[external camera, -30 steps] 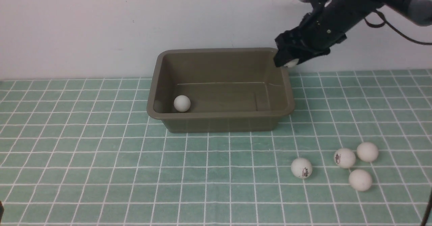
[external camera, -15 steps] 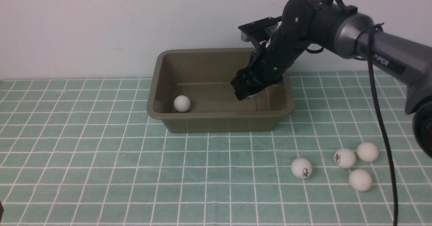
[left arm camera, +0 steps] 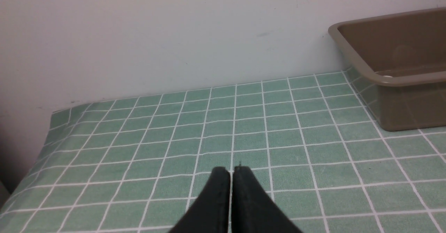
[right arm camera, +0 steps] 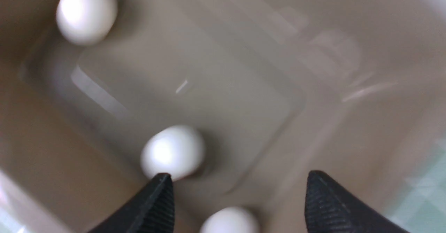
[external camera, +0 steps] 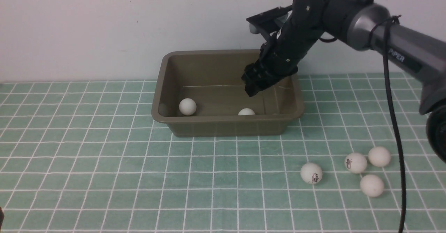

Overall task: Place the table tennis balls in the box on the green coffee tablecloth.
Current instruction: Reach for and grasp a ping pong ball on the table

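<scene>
The olive-brown box (external camera: 226,127) stands on the green checked tablecloth (external camera: 104,156) near the back wall. My right gripper (external camera: 253,87) hangs inside it near its right end, open and empty. In the front view two white table tennis balls lie in the box, one at the left (external camera: 187,106) and one by the front wall (external camera: 246,111). The blurred right wrist view shows three balls on the box floor (right arm camera: 209,97), the nearest ones (right arm camera: 172,153) (right arm camera: 230,220) just below my spread right gripper (right arm camera: 238,179). Several more balls (external camera: 311,173) (external camera: 355,163) lie on the cloth at the front right. My left gripper (left arm camera: 231,170) is shut, low over the cloth (left arm camera: 174,128).
A plain white wall (external camera: 104,27) rises right behind the box. In the left wrist view the box (left arm camera: 411,104) stands off to one side and the cloth's edge (left arm camera: 52,114) drops away at the far corner. The right arm's cable (external camera: 393,128) hangs over the loose balls.
My right gripper swung from above the box's far right corner down into the box, opened and let its ball go. That ball now rests by the front wall, and the gripper has risen slightly.
</scene>
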Controlling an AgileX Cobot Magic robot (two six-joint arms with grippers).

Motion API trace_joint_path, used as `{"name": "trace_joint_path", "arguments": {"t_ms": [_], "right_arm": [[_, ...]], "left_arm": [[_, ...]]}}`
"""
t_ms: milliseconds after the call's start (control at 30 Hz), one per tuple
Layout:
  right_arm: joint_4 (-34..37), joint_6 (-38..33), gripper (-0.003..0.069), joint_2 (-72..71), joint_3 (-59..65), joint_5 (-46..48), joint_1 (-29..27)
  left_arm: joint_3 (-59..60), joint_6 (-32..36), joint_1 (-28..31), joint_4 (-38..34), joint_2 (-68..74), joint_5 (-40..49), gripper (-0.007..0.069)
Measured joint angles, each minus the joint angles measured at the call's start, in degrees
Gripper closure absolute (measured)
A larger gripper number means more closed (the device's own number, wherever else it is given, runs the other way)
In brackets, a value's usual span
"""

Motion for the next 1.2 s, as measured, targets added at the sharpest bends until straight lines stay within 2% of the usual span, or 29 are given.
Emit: {"name": "trace_joint_path", "arguments": {"t_ms": [233, 367, 500, 700, 833, 1067, 1200], "right_arm": [[-9.45, 7.02, 0.0199, -5.64, -3.66, 0.85, -0.06], [-14.95, 10.89, 0.0199, -10.22, -0.94, 0.98, -0.66], [-17.41, 14.88, 0.0199, -17.26, 5.12, 0.98, -2.12], [-17.52, 18.57, 0.0199, -30.41, 24.35, 0.98, -7.15], [-17.28, 19.6, 0.0199, -34.19, 40.42, 0.48, -11.25], [-10.27, 26.42, 0.0199, -34.29, 60.69, -16.77, -18.06], [-7.01, 27.57, 0.0199, -34.3, 65.26, -23.29, -19.7]], "left_arm": [[0.0, 0.0, 0.0, 0.0, 0.0, 0.0, 0.0632], [0.0, 0.0, 0.0, 0.0, 0.0, 0.0, 0.0632], [0.0, 0.0, 0.0, 0.0, 0.0, 0.0, 0.0632], [0.0, 0.0, 0.0, 0.0, 0.0, 0.0, 0.0632], [0.0, 0.0, 0.0, 0.0, 0.0, 0.0, 0.0632], [0.0, 0.0, 0.0, 0.0, 0.0, 0.0, 0.0632], [0.0, 0.0, 0.0, 0.0, 0.0, 0.0, 0.0632]]}}
